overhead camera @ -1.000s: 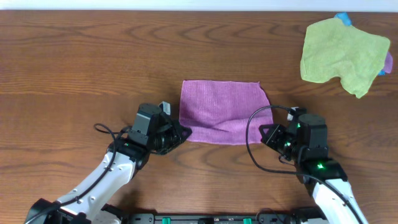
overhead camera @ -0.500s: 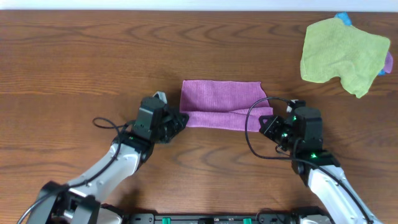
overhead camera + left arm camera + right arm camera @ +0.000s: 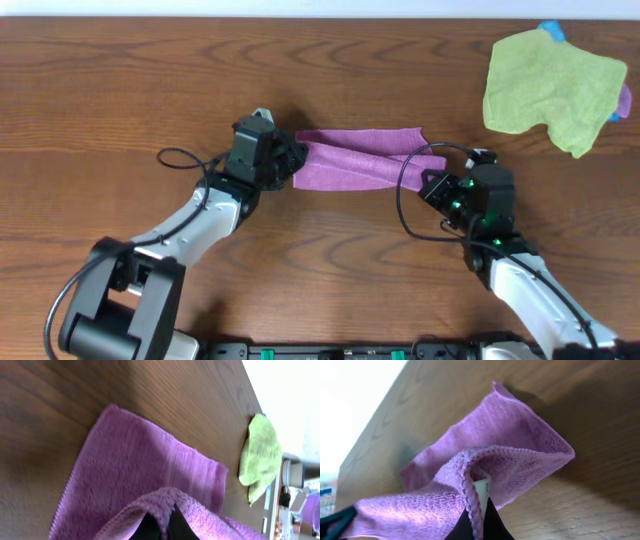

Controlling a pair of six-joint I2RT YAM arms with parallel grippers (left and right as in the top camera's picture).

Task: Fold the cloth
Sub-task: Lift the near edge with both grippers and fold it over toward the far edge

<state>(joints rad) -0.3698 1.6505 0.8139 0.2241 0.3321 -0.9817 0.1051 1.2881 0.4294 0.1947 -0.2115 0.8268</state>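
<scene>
Sagging purple cloth, half-doubled, corners pinched in left end effector and right end effector.

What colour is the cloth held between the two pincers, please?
The cloth is plain purple, with no pattern; the left wrist view shows it best.

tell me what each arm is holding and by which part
Both hold the plain purple microfibre cloth. The left gripper pinches the left end of its lifted edge, the right gripper the right end, at the hem.
</scene>
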